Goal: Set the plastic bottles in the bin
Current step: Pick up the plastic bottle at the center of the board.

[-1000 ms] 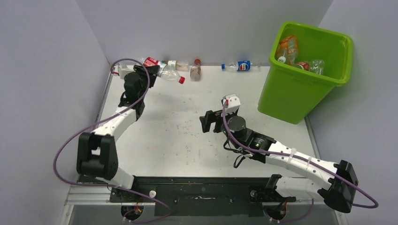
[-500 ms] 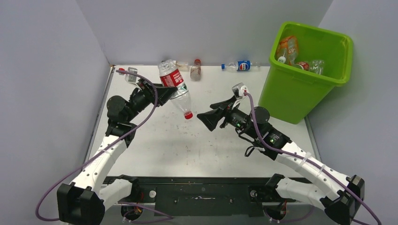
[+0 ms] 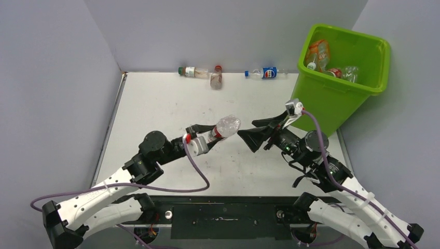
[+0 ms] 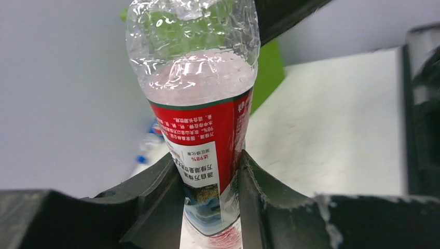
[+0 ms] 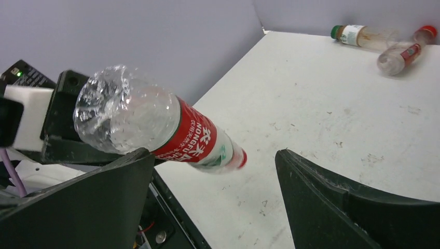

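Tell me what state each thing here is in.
red-label bottle: held in the air, capped.
left gripper: shut on the red-label bottle.
right gripper: open, empty.
bin: upright, some bottles inside.
green-cap bottle: lying on table.
red-cap bottle: lying on table.
blue-label bottle: lying on table.

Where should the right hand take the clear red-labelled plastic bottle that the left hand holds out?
Grip the bare crinkled base end of the clear red-labelled plastic bottle, coming head-on from the right. It points at the open right hand, and the left hand clamps the label near the neck.
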You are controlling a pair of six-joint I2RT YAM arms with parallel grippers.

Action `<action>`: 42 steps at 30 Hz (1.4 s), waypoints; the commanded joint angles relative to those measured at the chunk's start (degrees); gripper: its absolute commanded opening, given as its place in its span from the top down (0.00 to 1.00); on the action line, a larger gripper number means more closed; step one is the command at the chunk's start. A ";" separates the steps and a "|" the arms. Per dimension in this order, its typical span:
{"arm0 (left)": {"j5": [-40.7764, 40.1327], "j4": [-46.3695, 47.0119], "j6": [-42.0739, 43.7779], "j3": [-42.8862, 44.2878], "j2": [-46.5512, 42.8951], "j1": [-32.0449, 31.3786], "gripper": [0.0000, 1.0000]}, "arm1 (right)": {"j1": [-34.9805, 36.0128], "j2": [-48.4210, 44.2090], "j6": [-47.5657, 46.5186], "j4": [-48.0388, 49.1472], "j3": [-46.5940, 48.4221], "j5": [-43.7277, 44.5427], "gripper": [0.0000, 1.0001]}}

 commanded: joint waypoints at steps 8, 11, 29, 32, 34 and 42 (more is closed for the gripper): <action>-37.87 5.59 67.71 -13.74 -4.29 -18.19 1.00 | -0.59 -0.13 6.11 -15.62 5.60 4.21 0.10; -40.34 1.28 72.80 -13.64 -4.60 -19.88 1.00 | -1.23 2.64 5.47 -17.43 6.70 -0.71 0.10; -47.49 -7.44 78.53 -14.81 -7.69 -26.61 1.00 | -21.91 20.04 51.63 56.90 -20.79 -48.54 0.10; -47.45 -3.47 78.82 -15.74 -5.89 -26.70 1.00 | -19.93 23.38 55.18 63.46 -20.16 -48.15 0.10; -47.36 -1.69 79.23 -16.07 -4.86 -26.79 1.00 | -17.99 24.57 53.70 61.21 -18.86 -47.68 0.10; -47.93 2.07 80.32 -15.56 -2.98 -26.78 1.00 | -11.50 28.30 41.31 41.02 -13.97 -47.13 0.02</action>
